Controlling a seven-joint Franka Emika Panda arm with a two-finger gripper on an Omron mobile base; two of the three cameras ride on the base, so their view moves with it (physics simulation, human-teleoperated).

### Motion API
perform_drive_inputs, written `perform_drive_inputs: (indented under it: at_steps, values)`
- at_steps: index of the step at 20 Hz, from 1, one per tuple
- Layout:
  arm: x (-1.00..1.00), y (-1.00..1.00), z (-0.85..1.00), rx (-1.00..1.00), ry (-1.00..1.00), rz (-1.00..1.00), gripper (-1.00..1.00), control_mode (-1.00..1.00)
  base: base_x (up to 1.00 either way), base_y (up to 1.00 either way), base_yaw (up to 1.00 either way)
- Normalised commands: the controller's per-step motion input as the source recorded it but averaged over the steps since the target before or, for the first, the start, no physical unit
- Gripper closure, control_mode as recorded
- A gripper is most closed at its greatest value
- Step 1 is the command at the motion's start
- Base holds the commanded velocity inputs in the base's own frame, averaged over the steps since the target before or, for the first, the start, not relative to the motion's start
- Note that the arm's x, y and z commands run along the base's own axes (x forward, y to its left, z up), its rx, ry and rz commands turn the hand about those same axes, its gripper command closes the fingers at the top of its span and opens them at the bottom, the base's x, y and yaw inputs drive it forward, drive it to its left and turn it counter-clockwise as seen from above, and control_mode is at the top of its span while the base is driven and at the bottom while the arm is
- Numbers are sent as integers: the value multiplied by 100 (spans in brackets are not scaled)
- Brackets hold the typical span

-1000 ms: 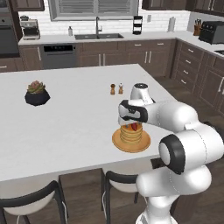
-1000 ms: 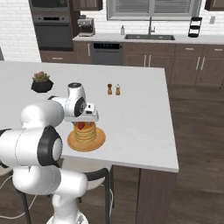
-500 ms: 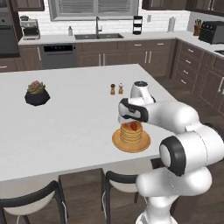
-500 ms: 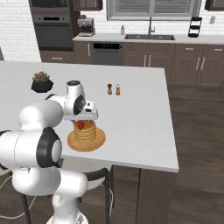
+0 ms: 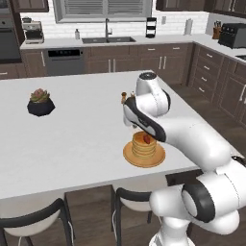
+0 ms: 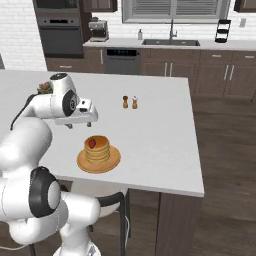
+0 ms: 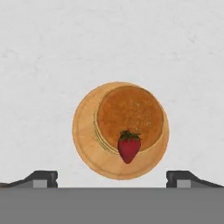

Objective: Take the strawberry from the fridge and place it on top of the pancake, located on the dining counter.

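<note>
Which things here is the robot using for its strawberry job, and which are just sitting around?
For the job:
- strawberry, lying on the pancake near its edge
- pancake on its plate
- dining counter
- gripper, open above them, holding nothing

Just sitting around:
- potted plant
- two small shakers
- coffee machine on the back counter
- stools

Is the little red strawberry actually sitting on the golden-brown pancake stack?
Touching. In the right base view the small red strawberry rests on top of the golden-brown pancake stack, near its edge, with no gap beneath it.
</note>
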Motion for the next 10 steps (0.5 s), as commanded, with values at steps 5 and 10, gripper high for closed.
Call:
perform_drive_inputs:
  at_steps: [5, 10]
  values:
    - [-100, 0, 16, 0, -17, -1, -100, -100, 0, 0, 0]
    - [-100, 28, 0, 0, -22, -2, -100, -100, 0, 0, 0]
